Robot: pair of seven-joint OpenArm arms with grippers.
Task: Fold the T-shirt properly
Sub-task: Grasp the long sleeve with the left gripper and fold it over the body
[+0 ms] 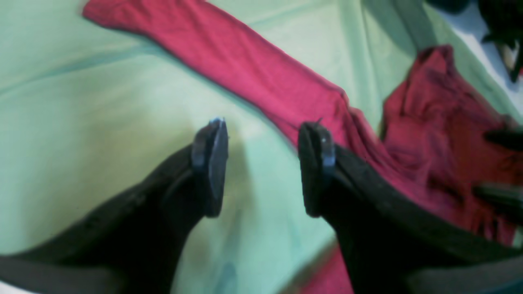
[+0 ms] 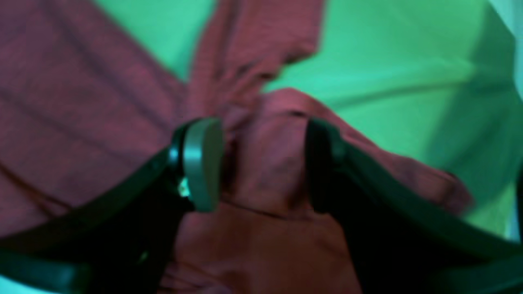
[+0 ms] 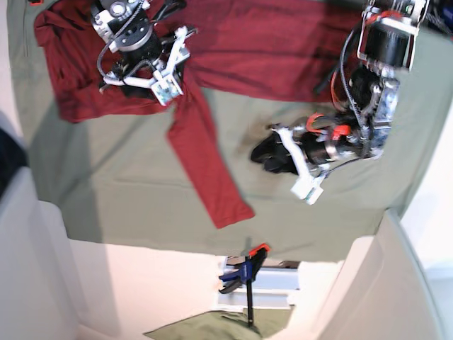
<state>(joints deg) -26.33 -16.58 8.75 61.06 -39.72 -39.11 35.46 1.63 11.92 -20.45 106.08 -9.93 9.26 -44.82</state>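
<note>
One T-shirt point(image 3: 233, 53), dark red and long-sleeved, lies spread across the far part of the worktop, on a single olive-green cloth sheet point(image 3: 127, 205) that covers nearly all of the surface. One sleeve point(image 3: 205, 166) runs out from the body toward the near edge and ends flat on the green cloth.

Two arms hang over it, each with one pincer. The right pincer point(image 2: 261, 163) sits low over bunched red fabric near where that sleeve joins the body; its two fingers point(image 2: 202, 163) stand spread, with a rumpled fold of the shirt showing between them and nothing pinched. The left pincer point(image 1: 261, 163) is also spread wide, over bare green cloth just beside the edge of the red fabric, holding nothing.

Below the worktop's near edge, one clamp point(image 3: 244, 273) with orange-tipped handles stands upright.
</note>
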